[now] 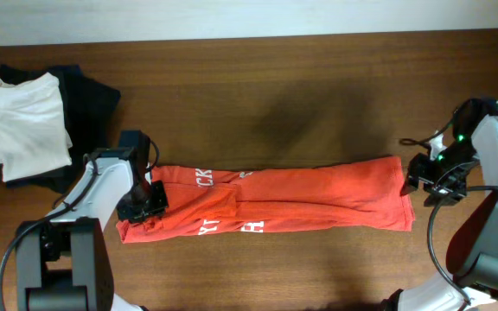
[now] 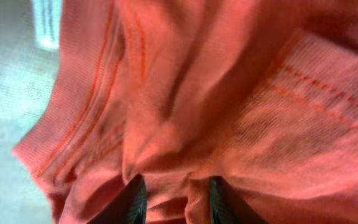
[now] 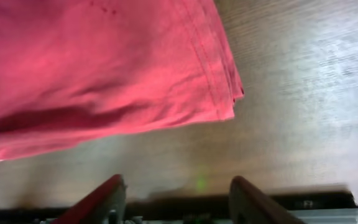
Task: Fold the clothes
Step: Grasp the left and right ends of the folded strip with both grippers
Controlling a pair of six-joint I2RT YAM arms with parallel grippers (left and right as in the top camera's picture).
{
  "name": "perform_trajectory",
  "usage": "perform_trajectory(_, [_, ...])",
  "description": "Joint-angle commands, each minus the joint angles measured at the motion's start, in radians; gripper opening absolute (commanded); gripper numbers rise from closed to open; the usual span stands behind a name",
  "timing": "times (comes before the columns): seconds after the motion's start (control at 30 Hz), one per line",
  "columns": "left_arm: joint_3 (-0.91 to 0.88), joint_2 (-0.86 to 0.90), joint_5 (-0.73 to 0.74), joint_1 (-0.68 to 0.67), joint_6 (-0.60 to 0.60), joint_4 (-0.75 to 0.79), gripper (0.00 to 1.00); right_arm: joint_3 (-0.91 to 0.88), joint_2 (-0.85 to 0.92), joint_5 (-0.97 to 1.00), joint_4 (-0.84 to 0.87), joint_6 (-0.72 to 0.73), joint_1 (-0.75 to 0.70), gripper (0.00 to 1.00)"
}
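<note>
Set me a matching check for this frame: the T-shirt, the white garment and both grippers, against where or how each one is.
1 T-shirt
2 white garment
3 left gripper
4 right gripper

A open, over bare table
B folded, lying on dark garments
C folded into a long band
D open, over orange cloth

Pairs: 1-C, 2-B, 3-D, 4-A

White lettering on the T-shirt [image 1: 318,194] is mostly folded under, only fragments legible. The left gripper [image 1: 152,200] covers its left end. The white garment [image 1: 28,121] hides most of the dark garments [image 1: 93,95] at far left.
</note>
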Motion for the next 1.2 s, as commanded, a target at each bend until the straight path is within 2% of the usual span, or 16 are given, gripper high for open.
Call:
perform_trajectory(0.0, [0.078, -0.036, -0.013, 0.004, -0.045, -0.023, 0.37, -0.074, -0.005, -0.009, 0.05, -0.044, -0.005, 0.61])
perform_trajectory(0.03, [0.107, -0.06, -0.013, 0.004, -0.044, -0.026, 0.4, -0.1, -0.004, -0.01, 0.09, -0.058, -0.005, 0.62])
perform_trajectory(0.1, [0.123, -0.091, -0.014, 0.004, -0.044, -0.026, 0.51, -0.142, -0.003, -0.012, 0.177, -0.061, -0.005, 0.68])
perform_trajectory(0.2, [0.122, -0.102, -0.013, 0.004, -0.044, -0.033, 0.53, -0.206, -0.003, -0.013, 0.301, -0.147, -0.005, 0.7])
perform_trajectory(0.37, [0.122, -0.102, -0.013, 0.003, -0.044, -0.045, 0.54, -0.227, 0.02, -0.025, 0.443, -0.154, -0.003, 0.72])
perform_trajectory(0.5, [0.122, -0.102, -0.013, 0.003, -0.044, -0.045, 0.54, -0.227, 0.02, -0.089, 0.548, -0.153, -0.004, 0.65])
perform_trajectory(0.57, [0.122, -0.102, -0.013, 0.003, -0.044, -0.045, 0.54, -0.227, 0.02, -0.103, 0.601, -0.153, -0.003, 0.57])
perform_trajectory(0.63, [0.122, -0.102, -0.013, 0.003, -0.044, -0.046, 0.54, -0.227, 0.02, -0.103, 0.651, -0.153, -0.003, 0.53])
perform_trajectory(0.93, [0.122, -0.102, -0.013, 0.003, -0.044, -0.046, 0.54, -0.228, 0.021, -0.108, 0.739, -0.153, 0.061, 0.53])
perform_trajectory(1.17, [0.122, -0.102, -0.013, 0.003, -0.044, -0.046, 0.54, -0.235, 0.021, -0.064, 0.727, -0.153, 0.061, 0.49])
